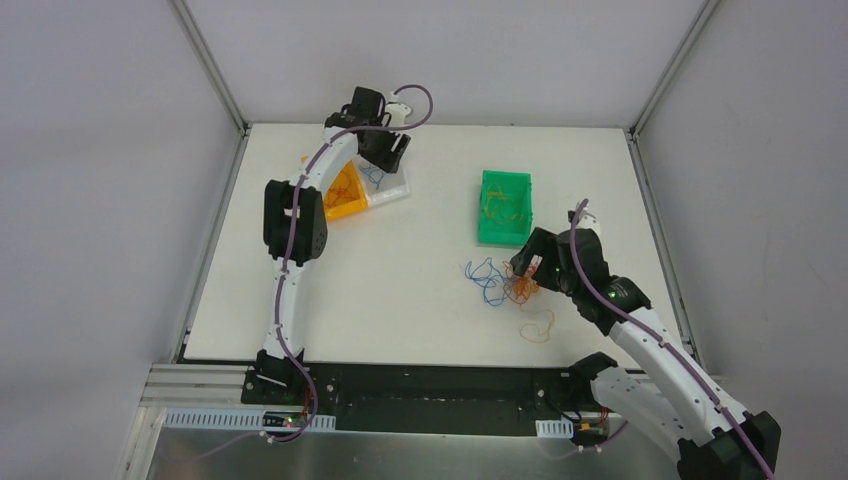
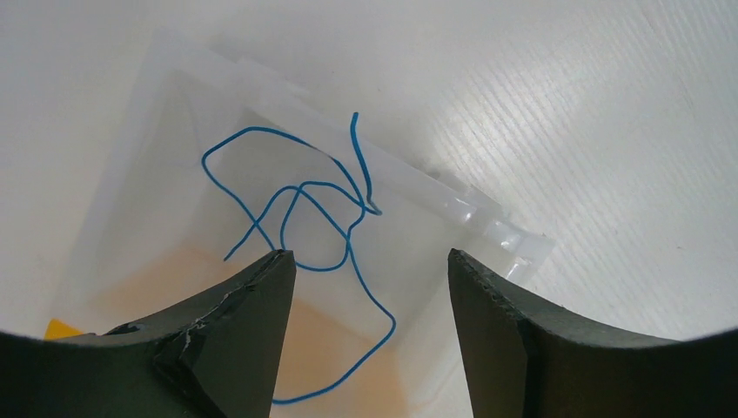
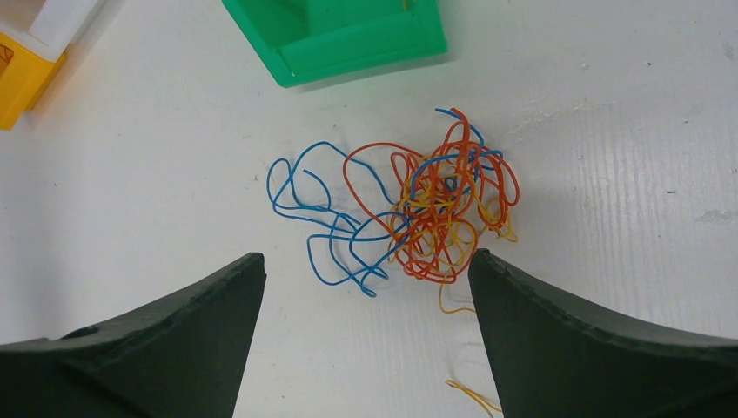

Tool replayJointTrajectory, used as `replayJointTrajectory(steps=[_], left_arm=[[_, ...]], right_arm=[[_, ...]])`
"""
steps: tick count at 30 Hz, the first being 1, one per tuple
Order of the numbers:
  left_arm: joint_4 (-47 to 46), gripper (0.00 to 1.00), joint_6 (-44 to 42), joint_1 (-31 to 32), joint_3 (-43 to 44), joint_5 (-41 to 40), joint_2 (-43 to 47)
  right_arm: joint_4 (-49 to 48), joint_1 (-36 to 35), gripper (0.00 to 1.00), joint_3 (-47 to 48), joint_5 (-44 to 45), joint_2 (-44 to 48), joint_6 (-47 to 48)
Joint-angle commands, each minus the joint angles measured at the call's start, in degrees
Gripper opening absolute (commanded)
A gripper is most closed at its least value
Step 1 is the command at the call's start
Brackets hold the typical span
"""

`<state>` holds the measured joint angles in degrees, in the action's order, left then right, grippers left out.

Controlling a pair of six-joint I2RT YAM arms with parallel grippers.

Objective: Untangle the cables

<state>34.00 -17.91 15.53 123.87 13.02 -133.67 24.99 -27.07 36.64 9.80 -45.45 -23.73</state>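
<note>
1. White table (image 1: 400,300) between white walls. The cables (image 1: 520,286) lie bunched at the lower right of the top view, just below a green bin (image 1: 505,178).
2. At centre right of the right wrist view is the knot (image 3: 439,205), orange-red, yellow and blue strands wound tightly together. Free blue loops (image 3: 305,187) trail from its left side, and a yellow strand (image 1: 538,325) lies just below it.
3. My judgement on handling: the wire is thin, very light and springy. It would likely slip from a loose pinch, or drag the whole knot along. The best hold looks like a free blue loop at the left edge, away from the knot.
4. Over the knot hovers the right gripper (image 3: 365,261), jaws spread and holding nothing.
5. At the upper left of the top view, the left gripper (image 2: 365,261) hangs with jaws spread and empty. It is over a clear tray (image 2: 513,248) holding one blue cable (image 2: 322,268), beside an orange bin (image 1: 345,195).
</note>
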Motion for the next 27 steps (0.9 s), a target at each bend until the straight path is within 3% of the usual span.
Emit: replayJointTrajectory(steps=[1, 5, 9, 10, 14, 27], left_arm=[[1.68, 0.67, -5.41, -0.32, 3.16, 4.23, -2.43], [1.52, 0.5, -7.59, -0.32, 5.78, 5.39, -5.41], [-0.1, 0.48, -10.33, -0.31, 7.55, 7.74, -7.37], [-0.8, 0.42, -10.67, -0.28, 7.57, 7.59, -7.35], [-3.85, 0.0, -10.34, -0.32, 6.4, 6.33, -6.09], [-24.73, 0.0, -1.8, -1.25, -19.98, -0.01, 12.65]], right_arm=[[1.19, 0.2, 0.91, 3.11, 0.44, -1.17, 0.17], [1.35, 0.24, 0.91, 3.91, 0.59, -2.63, 0.08], [1.49, 0.23, 0.91, 4.63, 0.6, -4.1, 0.03], [1.49, 0.19, 0.91, 4.83, 0.56, -4.38, -0.02], [0.86, 0.26, 0.91, 5.27, 0.26, -5.72, -0.39], [0.27, 0.18, 0.91, 5.34, -1.58, -6.68, -0.72]])
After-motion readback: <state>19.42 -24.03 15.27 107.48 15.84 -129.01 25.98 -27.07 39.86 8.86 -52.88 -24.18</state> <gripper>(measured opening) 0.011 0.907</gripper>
